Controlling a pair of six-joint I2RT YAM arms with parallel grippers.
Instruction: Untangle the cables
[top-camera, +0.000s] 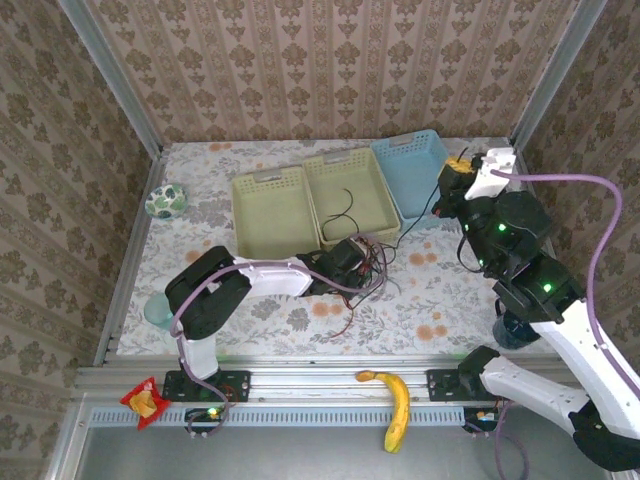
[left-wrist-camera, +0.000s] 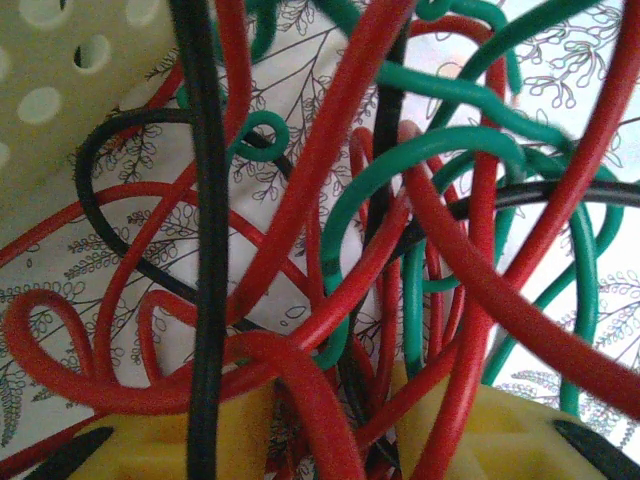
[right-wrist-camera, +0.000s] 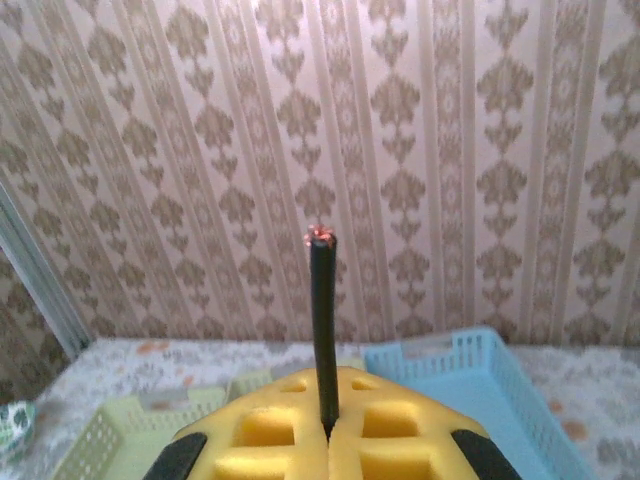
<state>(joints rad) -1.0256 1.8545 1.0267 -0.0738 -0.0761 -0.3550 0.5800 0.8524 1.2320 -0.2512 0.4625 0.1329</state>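
Observation:
Red (left-wrist-camera: 330, 150), green (left-wrist-camera: 400, 165) and black (left-wrist-camera: 205, 250) cables lie knotted together on the floral tablecloth, close in front of my left wrist camera. My left gripper (left-wrist-camera: 335, 430) sits in this tangle (top-camera: 365, 265), its yellow fingers (left-wrist-camera: 480, 435) closed in on several red and black strands. My right gripper (top-camera: 458, 168) is raised near the blue basket and is shut on the black cable (right-wrist-camera: 322, 320). A short end with bare copper sticks up from it. From there the black cable (top-camera: 425, 212) runs down to the tangle.
Two pale yellow baskets (top-camera: 272, 210) (top-camera: 365, 195) and a blue basket (top-camera: 412, 170) stand behind the tangle; the middle one holds a thin black wire. A green bowl (top-camera: 165, 200) sits far left. A banana (top-camera: 395, 405) and a snack packet (top-camera: 145, 400) lie on the front rail.

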